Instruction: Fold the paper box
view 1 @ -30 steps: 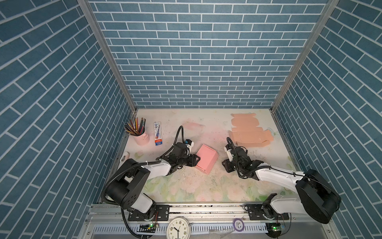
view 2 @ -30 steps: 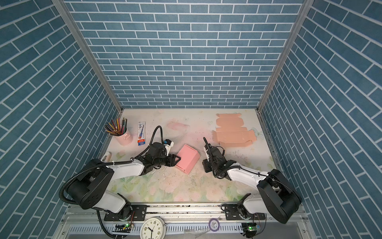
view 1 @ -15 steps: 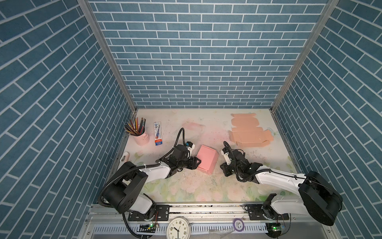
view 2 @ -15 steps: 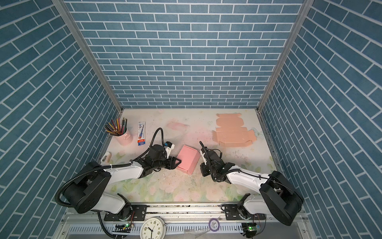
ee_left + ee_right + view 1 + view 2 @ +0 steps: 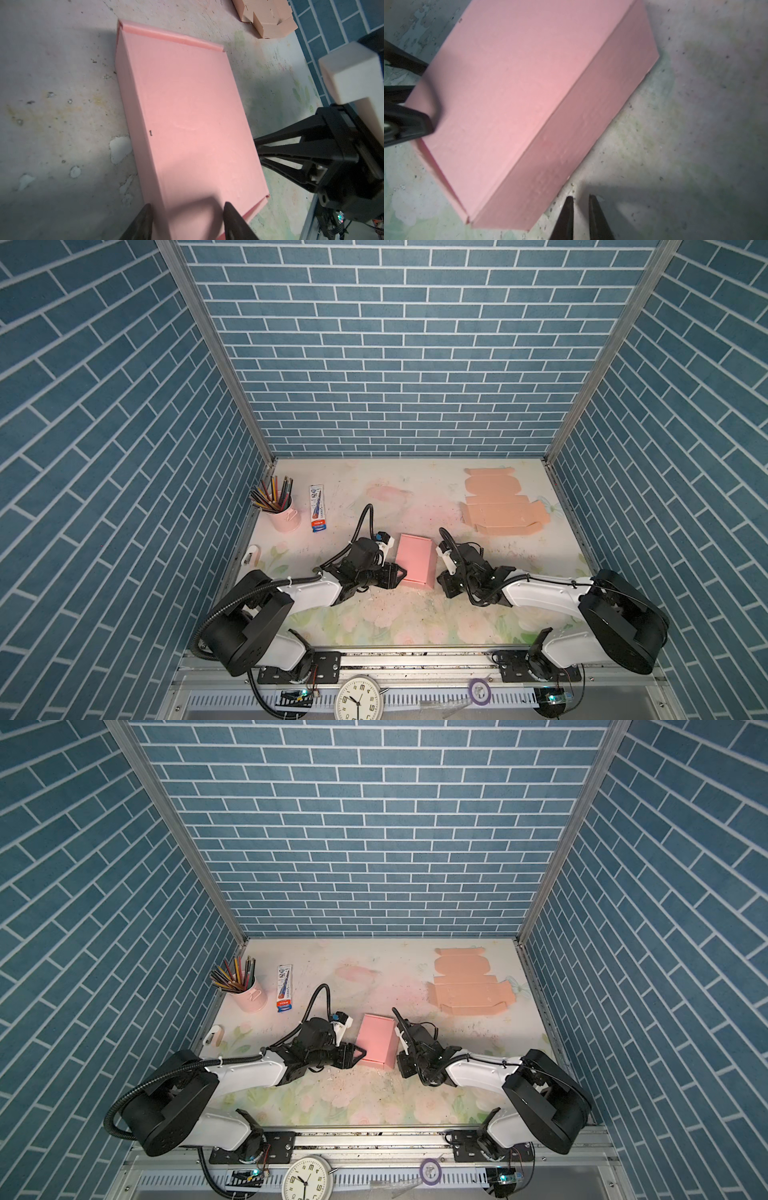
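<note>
The pink paper box (image 5: 415, 564) (image 5: 376, 1042) lies closed and flat in the middle of the table. My left gripper (image 5: 401, 574) (image 5: 187, 207) is open at its near left corner. One of its fingers (image 5: 143, 216) is beside the box's long side and the other reaches over the lid (image 5: 187, 114). My right gripper (image 5: 441, 593) (image 5: 580, 199) rests low on the table just right of the box's near right corner (image 5: 508, 104). Its fingers are almost together with nothing between them, and they do not touch the box.
Flat tan cardboard blanks (image 5: 498, 510) (image 5: 268, 18) lie at the back right. A pink cup of pencils (image 5: 282, 510) and a small blue-and-white packet (image 5: 318, 508) stand at the back left. A small white object (image 5: 251, 560) sits by the left wall.
My right gripper has closed its fingers and shifted left to the box's right side. My left gripper has stayed open at the box's near left corner. The box has turned slightly straighter.
</note>
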Tool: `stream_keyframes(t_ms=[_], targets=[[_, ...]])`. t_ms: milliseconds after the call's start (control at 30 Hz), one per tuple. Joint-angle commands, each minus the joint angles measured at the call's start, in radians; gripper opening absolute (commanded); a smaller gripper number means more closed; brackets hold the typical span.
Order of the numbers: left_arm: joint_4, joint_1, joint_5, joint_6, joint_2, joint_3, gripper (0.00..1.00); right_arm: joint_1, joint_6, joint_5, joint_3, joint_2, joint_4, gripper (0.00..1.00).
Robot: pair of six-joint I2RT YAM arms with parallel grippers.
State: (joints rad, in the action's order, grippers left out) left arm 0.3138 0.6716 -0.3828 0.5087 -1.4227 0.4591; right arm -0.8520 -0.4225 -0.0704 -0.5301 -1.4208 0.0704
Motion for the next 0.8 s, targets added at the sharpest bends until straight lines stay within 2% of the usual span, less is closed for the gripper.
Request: stream_keyframes(t_ms=[0,767], targets=[[0.026,0.017,0.009,0.020,0.018,-0.015,0.55,-0.010,-0.031,-0.013,-0.028,-0.015,0.023,0.17],[0.071,0.088,0.034,0.074,0.015,-0.044,0.55,-0.048,-0.039,-0.029,-0.050,-0.032,0.075,0.17]])
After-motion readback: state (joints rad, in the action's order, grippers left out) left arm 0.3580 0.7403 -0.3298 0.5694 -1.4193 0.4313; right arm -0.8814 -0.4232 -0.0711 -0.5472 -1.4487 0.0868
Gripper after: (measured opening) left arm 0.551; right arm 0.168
